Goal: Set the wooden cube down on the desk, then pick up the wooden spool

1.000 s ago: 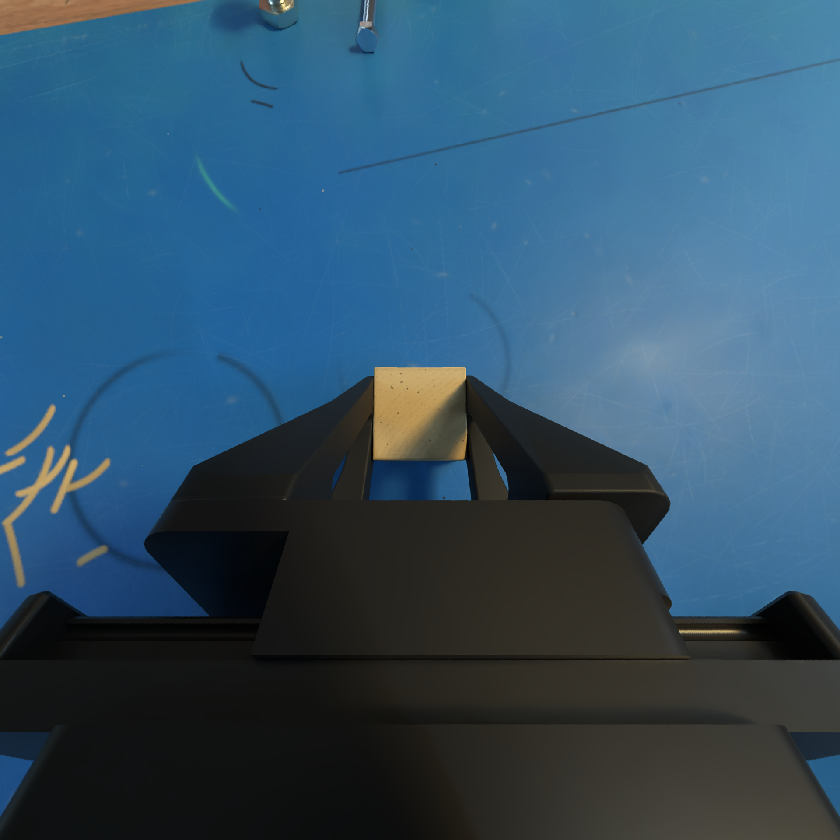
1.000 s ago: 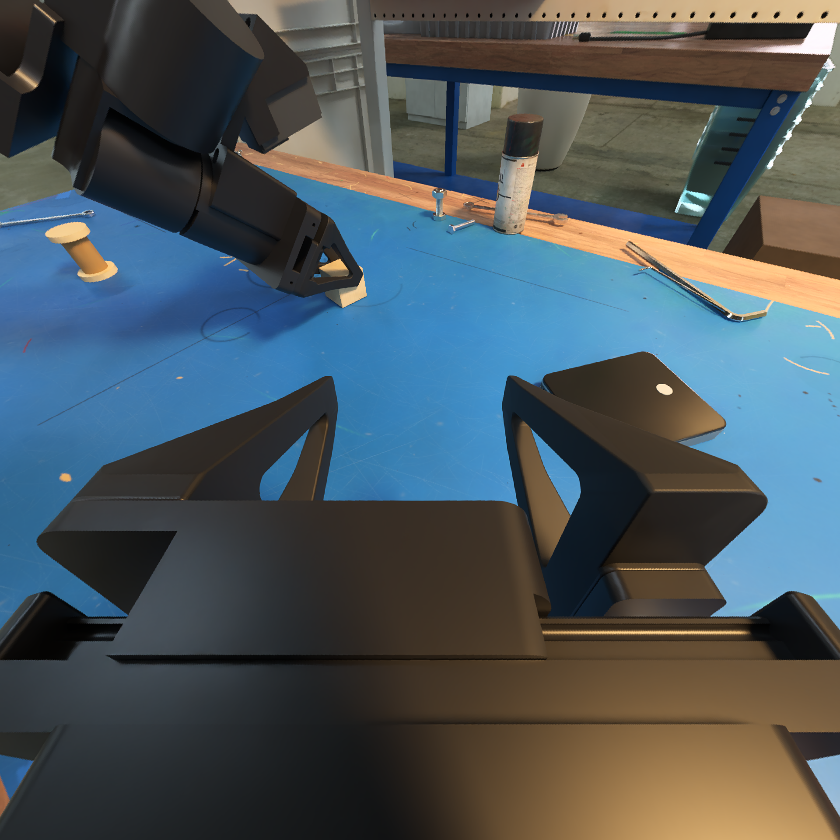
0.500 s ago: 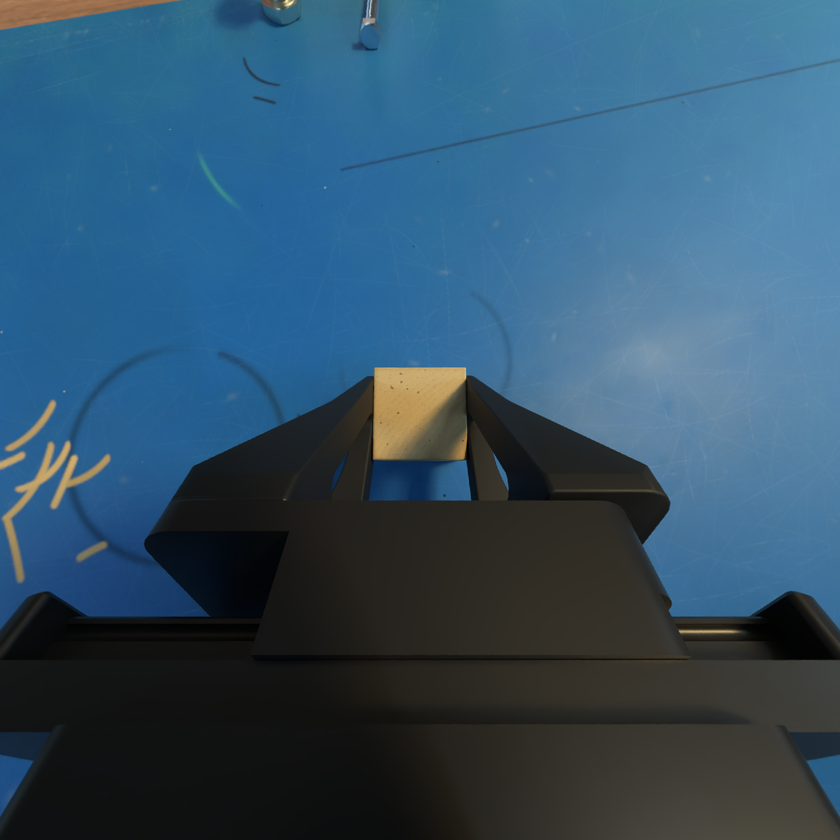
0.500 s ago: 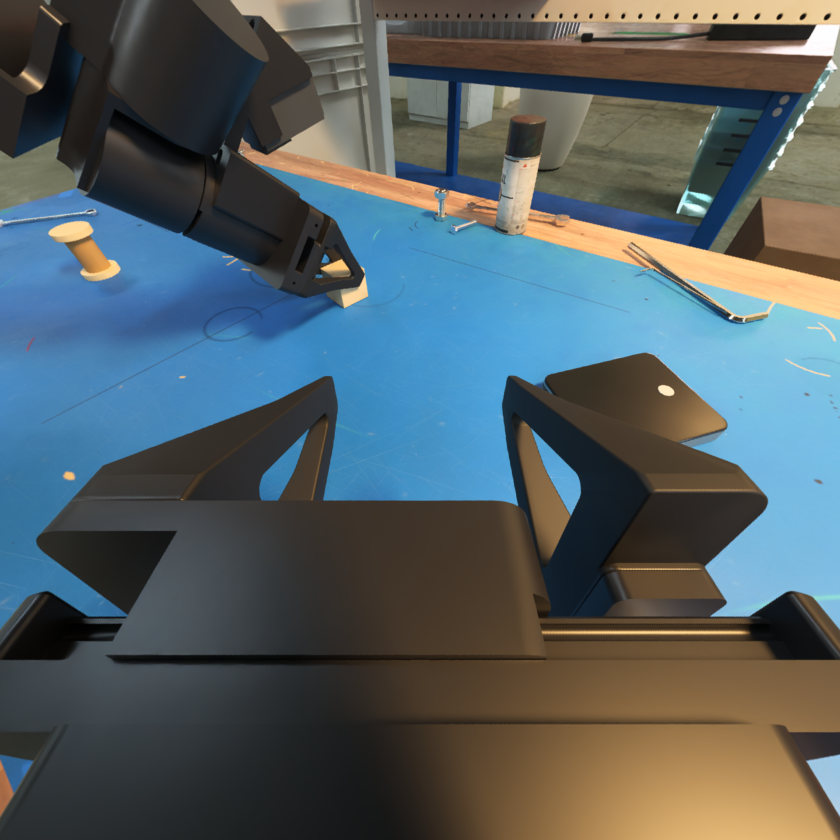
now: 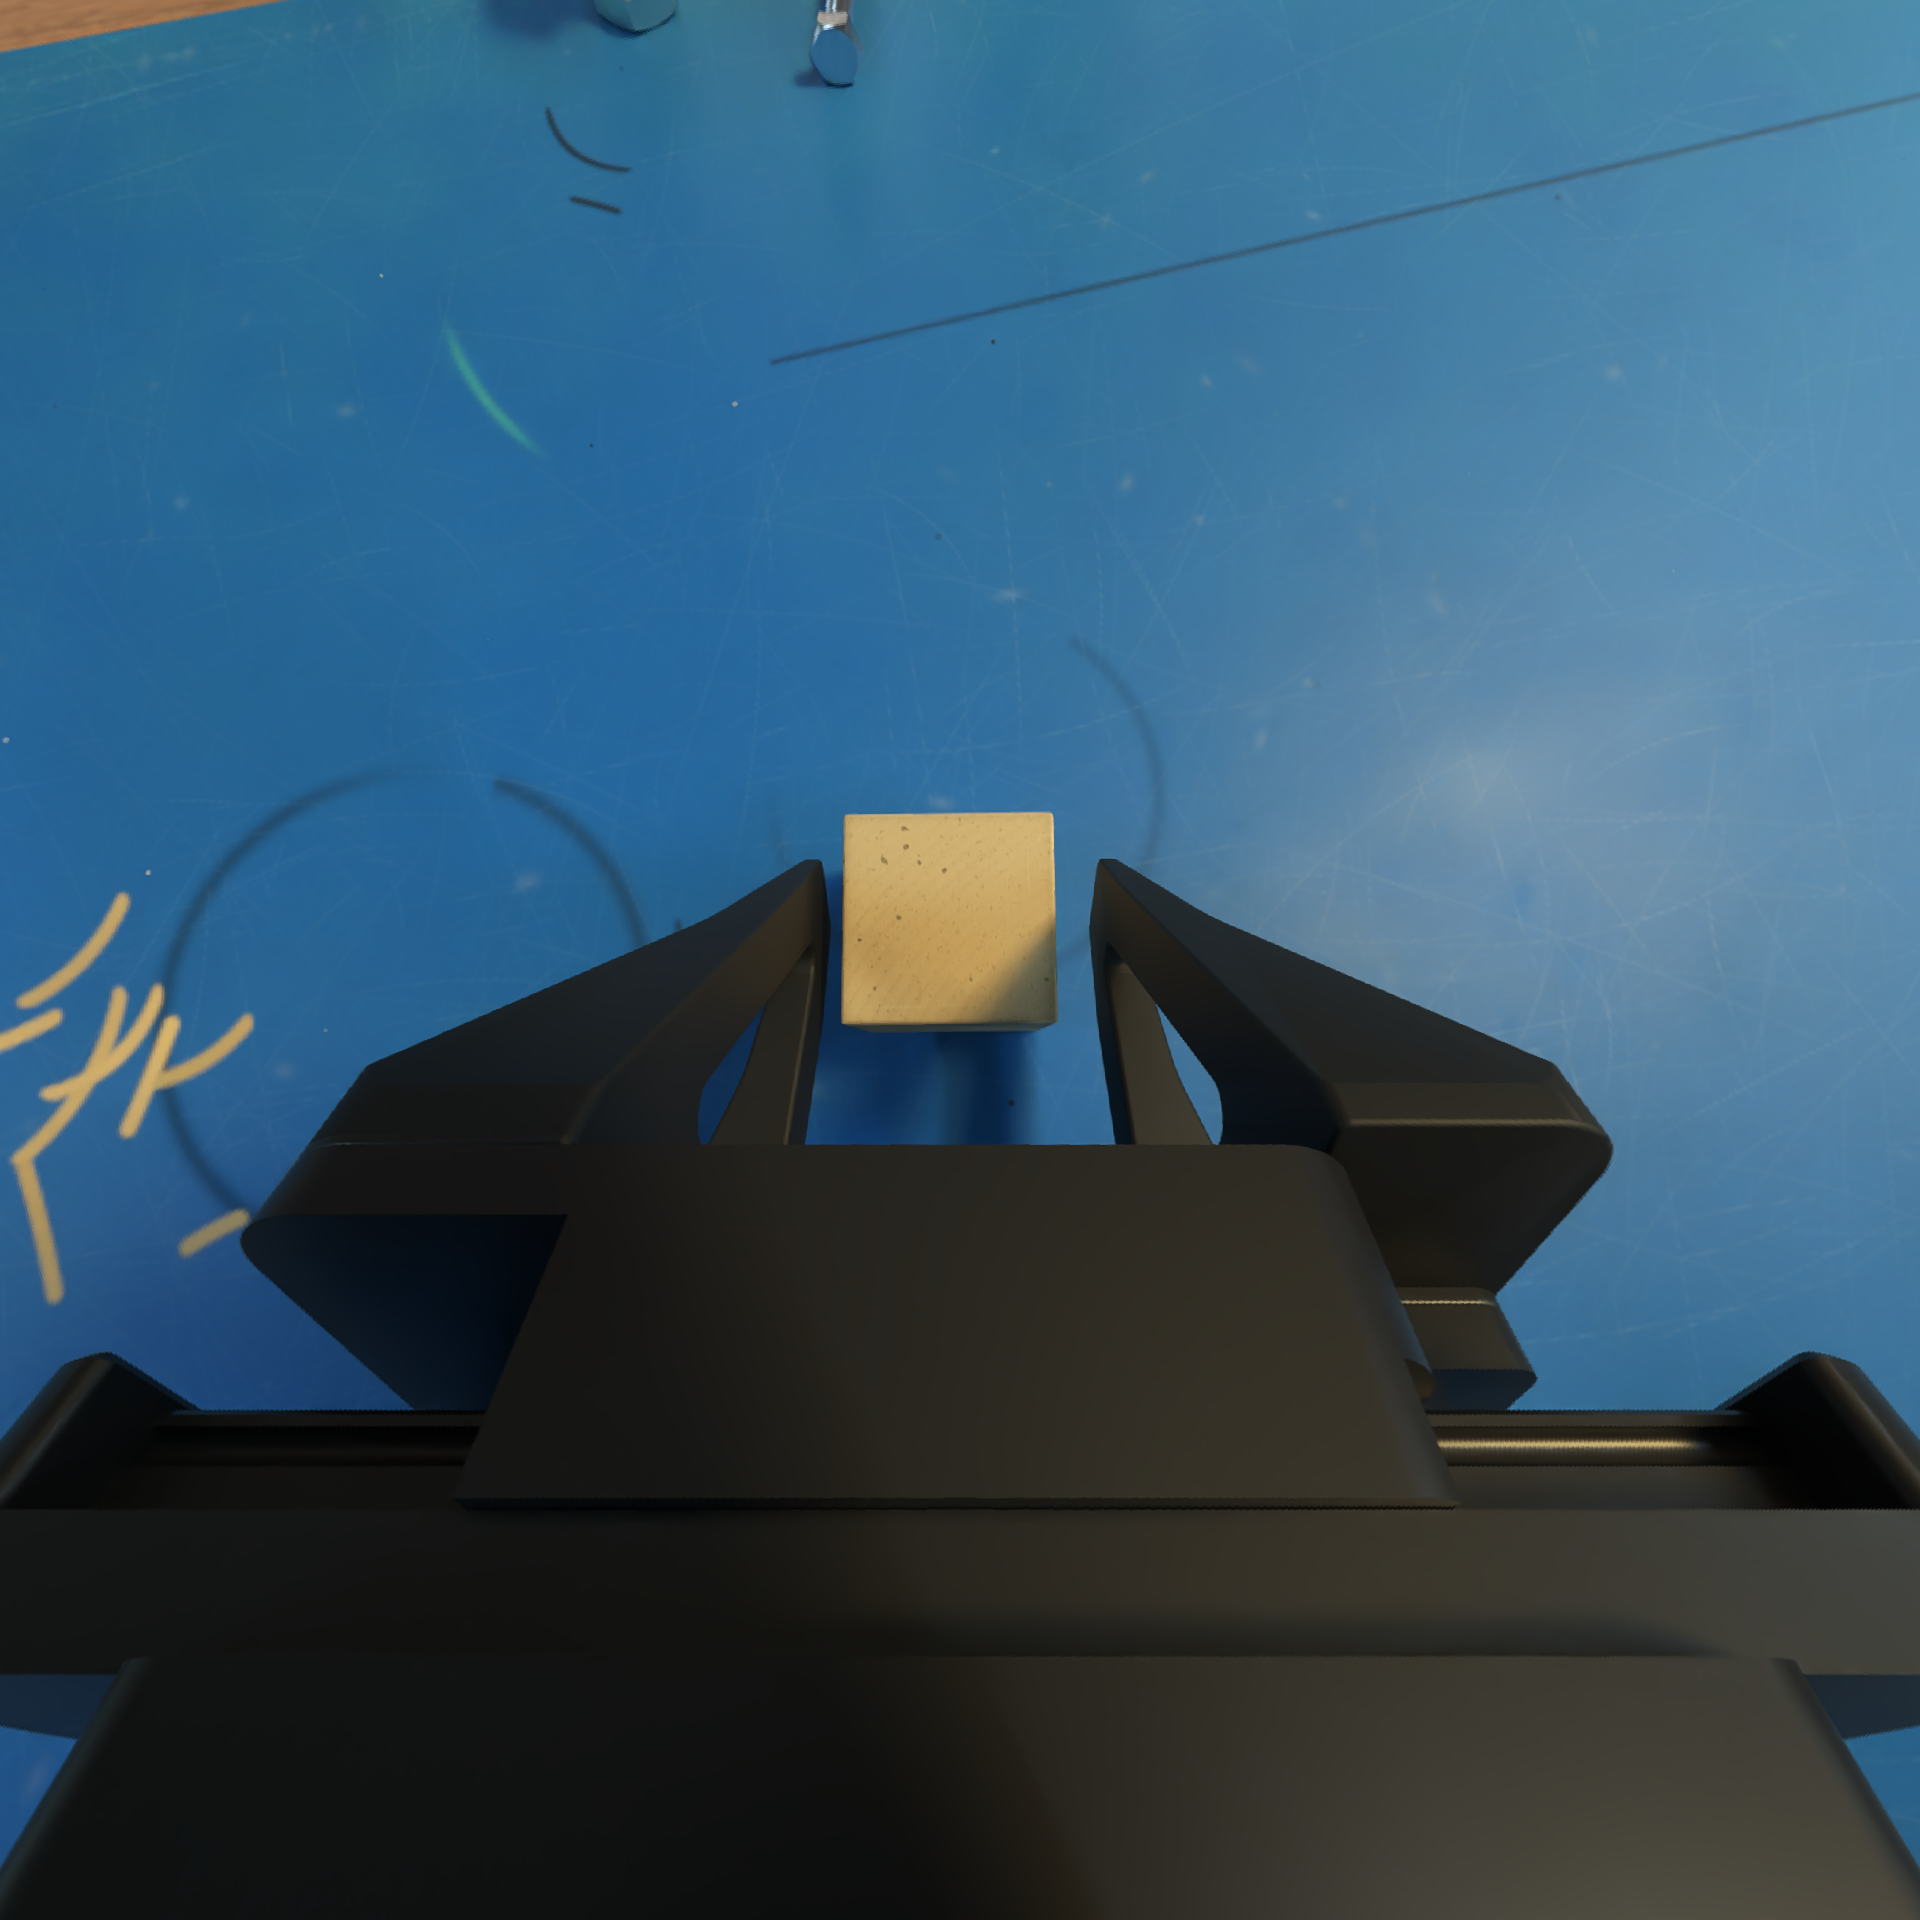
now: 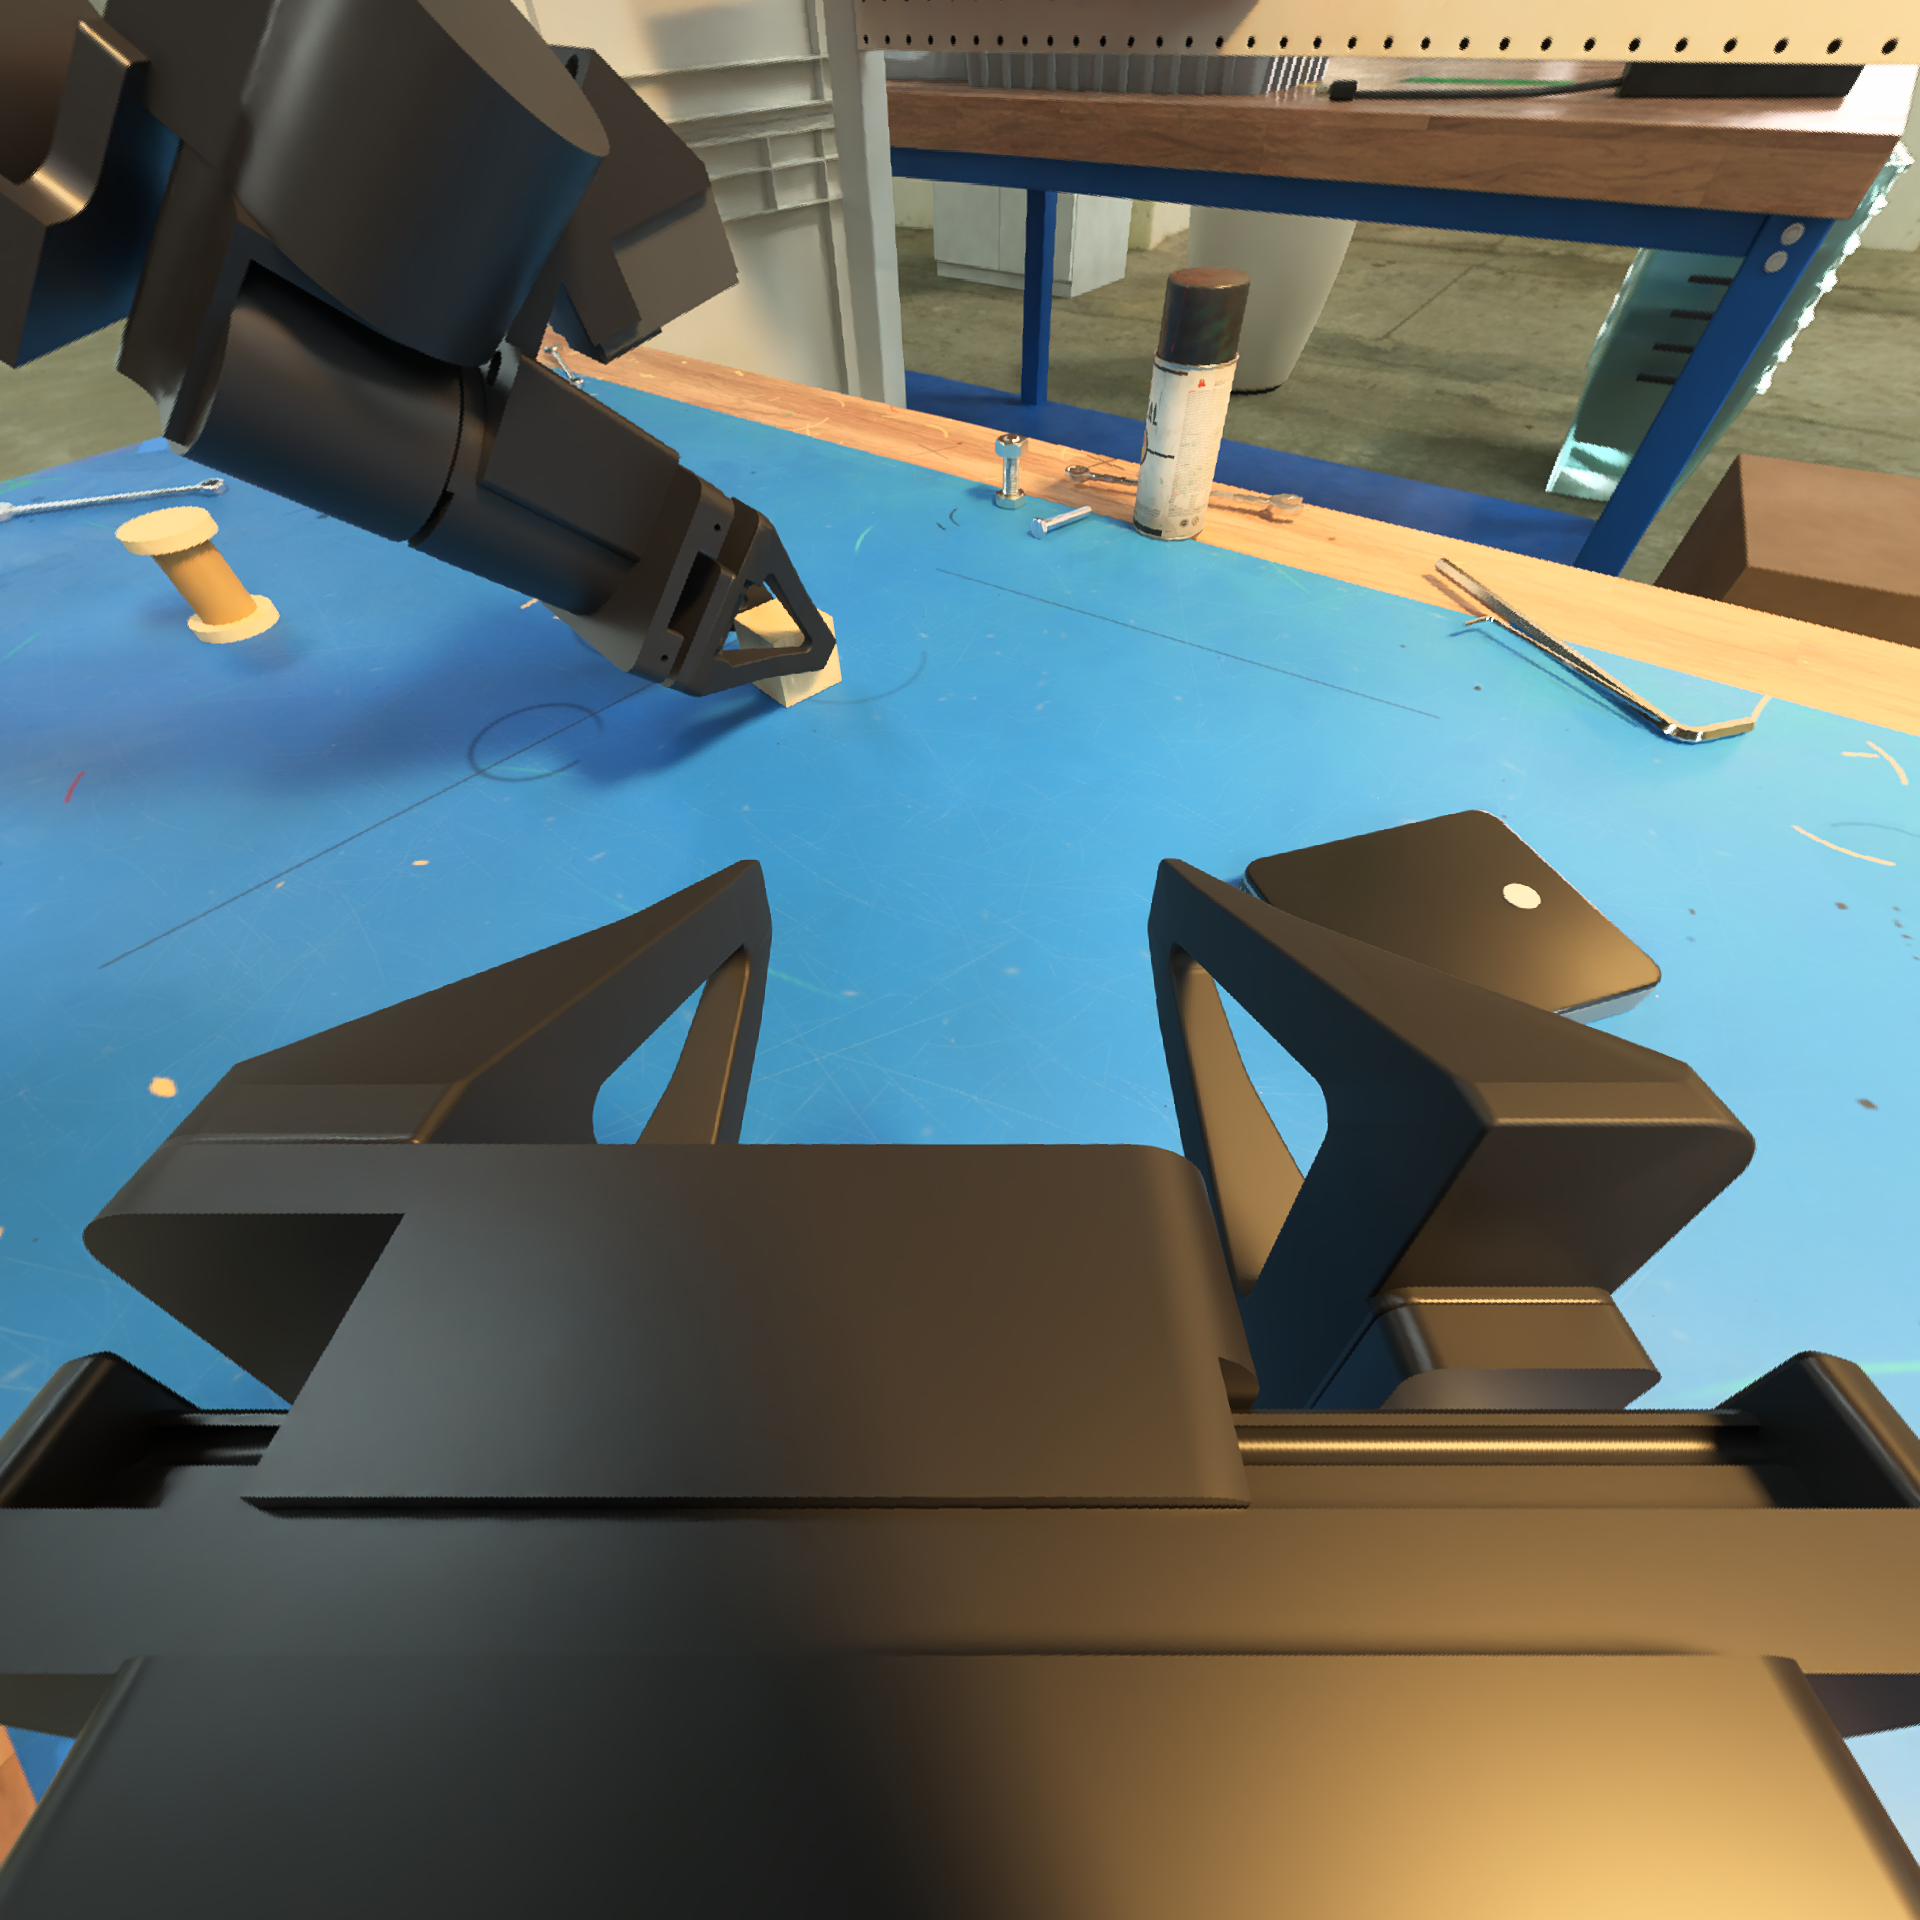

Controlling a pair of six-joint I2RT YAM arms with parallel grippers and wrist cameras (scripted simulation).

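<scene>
In the left wrist view, the left gripper [image 5: 958, 883] pointed steeply down at the blue desk mat [image 5: 1455, 520]. Its jaws stood parted, with a narrow strip of blue showing on each side of the wooden cube [image 5: 948, 920], so neither finger touched it. The cube sat flat on the mat between the fingertips, its pale top face toward the camera. At the far edge of the mat lay a bolt [image 5: 834, 47] and, just left of it, the base of an upright bolt, both cut off by the frame.

In the right wrist view, the right gripper [image 6: 958, 894] was held low and nearly level over the mat, jaws wide apart with nothing between them. A flat black pad with a white dot [image 6: 1455, 914] lay just beyond its right finger. Farther off, the left arm slanted down from the upper left, and its gripper [image 6: 800, 649] straddled the cube [image 6: 795, 681] on the mat. The wooden spool [image 6: 203, 577] stood upright on its end, well to the left of the cube. Along the wooden desk edge [image 6: 1766, 644] stood a spray can [image 6: 1184, 416], with an upright bolt [image 6: 1008, 473] near it, and bent metal tweezers [image 6: 1600, 675] to the right.
</scene>
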